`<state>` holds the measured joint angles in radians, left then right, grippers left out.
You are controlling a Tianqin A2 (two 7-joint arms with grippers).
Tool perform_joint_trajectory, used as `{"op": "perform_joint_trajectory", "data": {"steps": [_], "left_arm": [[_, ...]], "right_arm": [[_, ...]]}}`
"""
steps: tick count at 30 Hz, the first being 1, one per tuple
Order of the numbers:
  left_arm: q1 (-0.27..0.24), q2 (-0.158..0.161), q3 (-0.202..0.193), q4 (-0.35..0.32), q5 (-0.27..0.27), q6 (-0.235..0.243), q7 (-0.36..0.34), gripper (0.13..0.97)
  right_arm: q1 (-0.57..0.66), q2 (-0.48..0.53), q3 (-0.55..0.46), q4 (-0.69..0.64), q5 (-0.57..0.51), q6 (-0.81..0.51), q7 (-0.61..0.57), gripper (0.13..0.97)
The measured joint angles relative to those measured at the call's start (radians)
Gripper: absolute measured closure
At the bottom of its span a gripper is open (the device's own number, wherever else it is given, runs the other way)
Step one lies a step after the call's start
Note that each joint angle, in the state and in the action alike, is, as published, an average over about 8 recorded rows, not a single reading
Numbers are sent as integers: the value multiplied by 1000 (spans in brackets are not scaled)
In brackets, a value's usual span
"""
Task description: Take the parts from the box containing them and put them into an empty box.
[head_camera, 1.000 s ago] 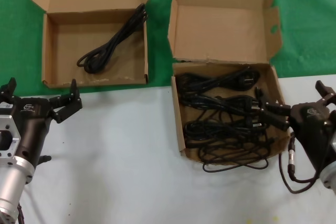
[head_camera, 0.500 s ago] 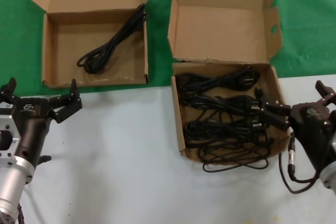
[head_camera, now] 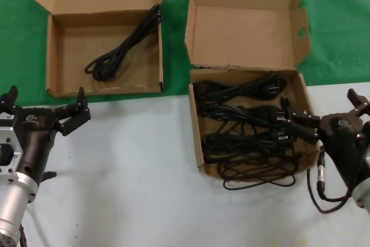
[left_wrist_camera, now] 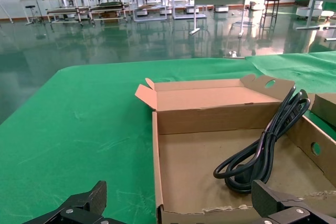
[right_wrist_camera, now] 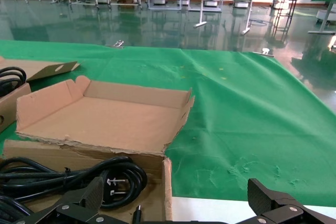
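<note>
Nothing has visibly moved since a second ago: both arms and every cord sit where they were.

Two open cardboard boxes sit on a work surface that is green cloth (head_camera: 338, 21) at the far side and white table (head_camera: 133, 172) at the near side.

On the right, the box containing them (head_camera: 199, 137) holds a tangle of black power cords (head_camera: 243, 131) with moulded plugs, bundled in several coils. One loop of cord (head_camera: 260, 182) spills over the near edge of this box onto the white table. Its tall lid (head_camera: 245, 27) stands open at the far side, with folded side flaps and an oval cutout in the right flap.

On the left, the wider, shallower box (head_camera: 58, 56) lies on the green cloth, its near edge at the border with the white table. Despite being the receiving box, it already holds one coiled cord (head_camera: 118, 47), whose far end rests on the far right corner of the tray. The left wrist view shows this same cord (left_wrist_camera: 262, 145) lying inside the tray.

The right gripper (head_camera: 332, 114) hovers at the right near corner of the full box, its fingers spread wide apart and holding nothing; one fingertip (head_camera: 298, 121) reaches over the cords. The robot's own cable (head_camera: 321, 183) with a silver connector hangs below the right arm.

The left gripper (head_camera: 43, 103) waits over the white table, just near of the left box, fingers also spread wide and holding nothing.
</note>
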<state>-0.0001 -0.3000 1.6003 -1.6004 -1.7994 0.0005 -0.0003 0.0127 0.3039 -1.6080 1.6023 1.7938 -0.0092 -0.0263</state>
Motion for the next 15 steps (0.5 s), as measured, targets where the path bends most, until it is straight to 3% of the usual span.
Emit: {"op": "perform_joint_trajectory", "data": {"steps": [15], "left_arm": [[0,0,0,0,0,0,0,132]], "right_arm": [[0,0,0,0,0,0,0,129]]}}
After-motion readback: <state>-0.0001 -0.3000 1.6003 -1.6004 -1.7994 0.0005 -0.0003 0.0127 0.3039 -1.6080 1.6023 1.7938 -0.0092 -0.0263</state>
